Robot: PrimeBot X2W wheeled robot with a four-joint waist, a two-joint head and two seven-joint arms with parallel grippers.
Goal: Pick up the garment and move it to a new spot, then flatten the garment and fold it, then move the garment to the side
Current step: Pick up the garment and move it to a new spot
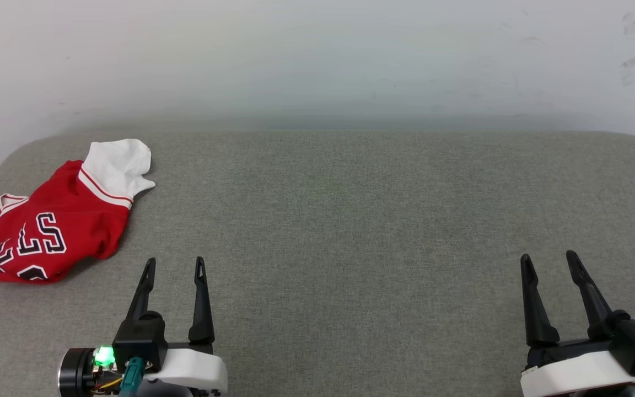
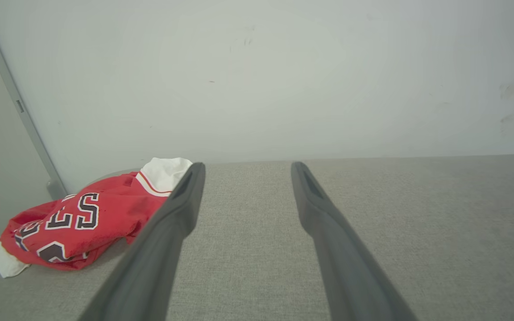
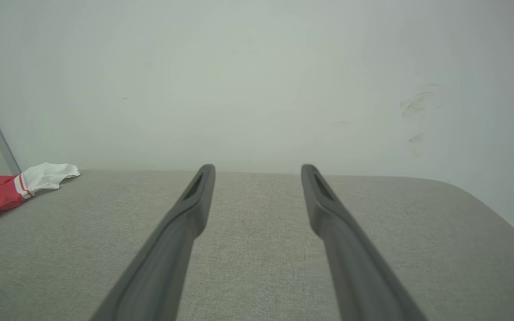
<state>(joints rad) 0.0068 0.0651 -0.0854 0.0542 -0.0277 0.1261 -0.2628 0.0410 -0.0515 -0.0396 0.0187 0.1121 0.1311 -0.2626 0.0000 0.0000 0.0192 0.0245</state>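
Grey woven fabric covers the wide padded table [image 1: 350,231], backed by a pale scuffed wall [image 1: 317,55]. At its far left corner the crumpled red jersey-style garment [image 1: 47,231], with white sleeves and black lettering, is seen bunched. The left gripper [image 1: 175,266] and the right gripper [image 1: 549,261] are held spread and empty. A thick fold near the middle should probably be pinched, so the whole bundle is lifted cleanly.

Lab-like indoor test space, wide grey fabric-covered surface [image 1: 350,220] with rounded far corners, set against a plain white wall [image 1: 317,55], dark scuff marks [image 1: 633,62] at its far right, grey upright frame strip [image 2: 16,100] at far left
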